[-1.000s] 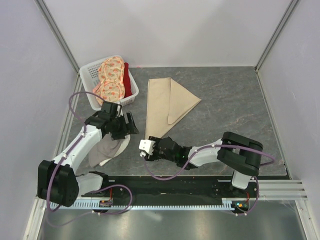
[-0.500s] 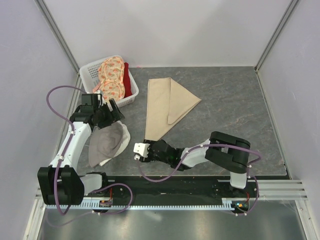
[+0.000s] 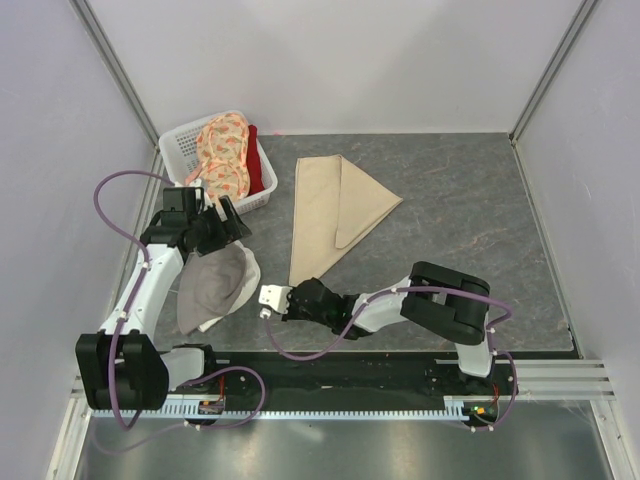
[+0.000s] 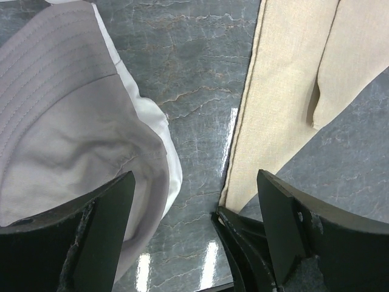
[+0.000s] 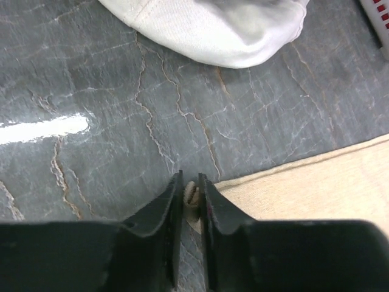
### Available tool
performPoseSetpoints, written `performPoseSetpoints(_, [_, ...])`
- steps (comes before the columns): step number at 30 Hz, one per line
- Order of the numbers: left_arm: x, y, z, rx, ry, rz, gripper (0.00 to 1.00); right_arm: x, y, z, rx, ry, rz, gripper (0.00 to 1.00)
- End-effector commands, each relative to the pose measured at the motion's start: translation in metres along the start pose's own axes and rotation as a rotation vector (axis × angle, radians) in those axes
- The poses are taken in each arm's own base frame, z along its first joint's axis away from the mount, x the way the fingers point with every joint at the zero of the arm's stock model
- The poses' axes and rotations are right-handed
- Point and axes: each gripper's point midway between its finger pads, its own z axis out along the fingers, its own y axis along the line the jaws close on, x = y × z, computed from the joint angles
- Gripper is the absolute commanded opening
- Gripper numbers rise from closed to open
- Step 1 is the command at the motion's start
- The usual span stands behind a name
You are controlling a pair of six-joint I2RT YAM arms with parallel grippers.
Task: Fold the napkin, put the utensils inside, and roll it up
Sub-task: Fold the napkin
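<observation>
The right claw (image 5: pixel 189 185) is pinched nearly together on a small fold of beige cloth, apparently the near corner of the napkin (image 3: pixel 330 205). The rest of the napkin lies folded on the desk (image 3: pixel 460 200), stretching away to that claw's right. The left claw (image 4: pixel 196 179) hangs with its jaws wide apart, a grey-and-white cloth (image 4: pixel 73 115) under its left finger. Just beyond it, a white basket (image 3: pixel 178 140) holds an orange floral cloth (image 3: pixel 225 150) and a red cloth (image 3: pixel 263 165).

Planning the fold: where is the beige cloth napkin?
Top view: the beige cloth napkin lies mid-table, right of the white plastic basket, near corner in the right hand.
</observation>
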Motion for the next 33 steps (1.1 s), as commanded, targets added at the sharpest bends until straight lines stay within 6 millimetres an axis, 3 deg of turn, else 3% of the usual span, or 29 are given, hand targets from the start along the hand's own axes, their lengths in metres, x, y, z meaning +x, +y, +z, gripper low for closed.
performPoseSetpoints(1, [-0.012, 0.005, 0.0, 0.016, -0.043, 0.033, 0.89, 0.024, 0.019, 0.003, -0.065, 0.107, 0.037, 0.2])
performPoseSetpoints(5, [-0.011, 0.007, 0.001, 0.015, -0.041, 0.035, 0.89, 0.006, 0.025, 0.007, -0.122, 0.09, 0.089, 0.0])
performPoseSetpoints(9, [-0.013, 0.01, 0.0, 0.005, -0.052, 0.04, 0.89, -0.02, 0.029, 0.005, -0.178, 0.038, 0.177, 0.0])
performPoseSetpoints(15, [-0.016, 0.009, -0.005, 0.006, -0.073, 0.049, 0.88, -0.08, 0.032, -0.01, -0.276, -0.099, 0.335, 0.0])
performPoseSetpoints(21, [-0.015, 0.008, -0.006, 0.008, -0.075, 0.049, 0.88, -0.111, 0.01, -0.023, -0.23, -0.156, 0.427, 0.0])
performPoseSetpoints(24, [-0.015, 0.009, -0.006, 0.008, -0.074, 0.049, 0.88, -0.121, -0.022, -0.03, -0.178, -0.188, 0.492, 0.0])
performPoseSetpoints(28, [-0.014, 0.01, -0.005, 0.006, -0.072, 0.05, 0.88, -0.117, -0.079, -0.042, -0.104, -0.249, 0.604, 0.0])
performPoseSetpoints(29, [-0.014, 0.01, -0.005, 0.004, -0.072, 0.05, 0.88, -0.113, -0.101, -0.045, -0.073, -0.275, 0.628, 0.0])
performPoseSetpoints(33, [-0.014, 0.011, -0.004, 0.001, -0.069, 0.047, 0.88, -0.103, -0.152, -0.063, 0.007, -0.346, 0.719, 0.0])
